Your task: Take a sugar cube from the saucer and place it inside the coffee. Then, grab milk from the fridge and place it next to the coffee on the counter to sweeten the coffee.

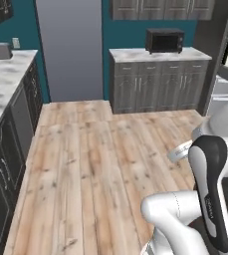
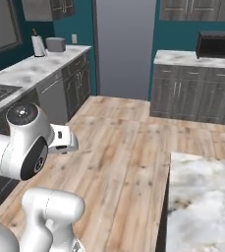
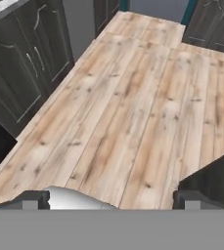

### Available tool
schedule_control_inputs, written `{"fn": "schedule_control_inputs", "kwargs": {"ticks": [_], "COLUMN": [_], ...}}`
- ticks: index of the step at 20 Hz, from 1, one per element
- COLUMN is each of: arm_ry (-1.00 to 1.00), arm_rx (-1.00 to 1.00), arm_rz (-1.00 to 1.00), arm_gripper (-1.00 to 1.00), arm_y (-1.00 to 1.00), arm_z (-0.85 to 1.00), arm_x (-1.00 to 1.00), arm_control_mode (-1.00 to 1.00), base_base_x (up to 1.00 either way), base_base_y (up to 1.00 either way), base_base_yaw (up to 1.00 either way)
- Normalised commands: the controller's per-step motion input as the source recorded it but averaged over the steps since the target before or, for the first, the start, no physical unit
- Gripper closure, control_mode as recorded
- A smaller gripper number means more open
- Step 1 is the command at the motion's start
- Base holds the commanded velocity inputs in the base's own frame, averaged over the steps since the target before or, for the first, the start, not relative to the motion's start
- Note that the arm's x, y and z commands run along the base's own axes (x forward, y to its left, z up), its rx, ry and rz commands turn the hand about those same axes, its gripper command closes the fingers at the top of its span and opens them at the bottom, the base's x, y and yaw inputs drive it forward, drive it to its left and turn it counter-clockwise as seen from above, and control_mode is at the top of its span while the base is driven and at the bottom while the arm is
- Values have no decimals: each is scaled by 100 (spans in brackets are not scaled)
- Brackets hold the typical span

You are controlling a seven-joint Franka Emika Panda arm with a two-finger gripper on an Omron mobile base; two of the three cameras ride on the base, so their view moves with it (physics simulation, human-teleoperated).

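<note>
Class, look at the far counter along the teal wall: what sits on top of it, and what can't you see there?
A black microwave sits on the far counter, toward its right end. Its body covers the marble beneath and the wall behind; its dark door hides any contents.

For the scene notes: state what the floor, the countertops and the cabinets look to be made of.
Floor: light wood planks, matte, with visible grain and knots.
Countertops: apparently polished marble, white-grey with brownish veins.
Cabinets: dark grey wood-grain panelled doors with slim, seemingly metal handles.
</note>
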Motion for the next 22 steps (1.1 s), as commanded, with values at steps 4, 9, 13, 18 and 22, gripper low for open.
{"fn": "schedule_control_inputs", "kwargs": {"ticks": [4, 9, 13, 18, 22], "arm_ry": [0, 0, 0, 0, 0], "arm_rx": [0, 0, 0, 0, 0], "arm_rz": [0, 0, 0, 0, 0], "arm_gripper": [-100, -100, -100, -100, -100], "arm_y": [0, 0, 0, 0, 0], "arm_z": [0, 0, 0, 0, 0], "arm_x": [0, 0, 0, 0, 0], "arm_control_mode": [100, 100, 100, 100, 100], "base_base_x": [100, 100, 100, 100, 100], "base_base_y": [-19, -22, -46, -70, -98], "base_base_yaw": [-19, -27, -24, -21, -23]}}
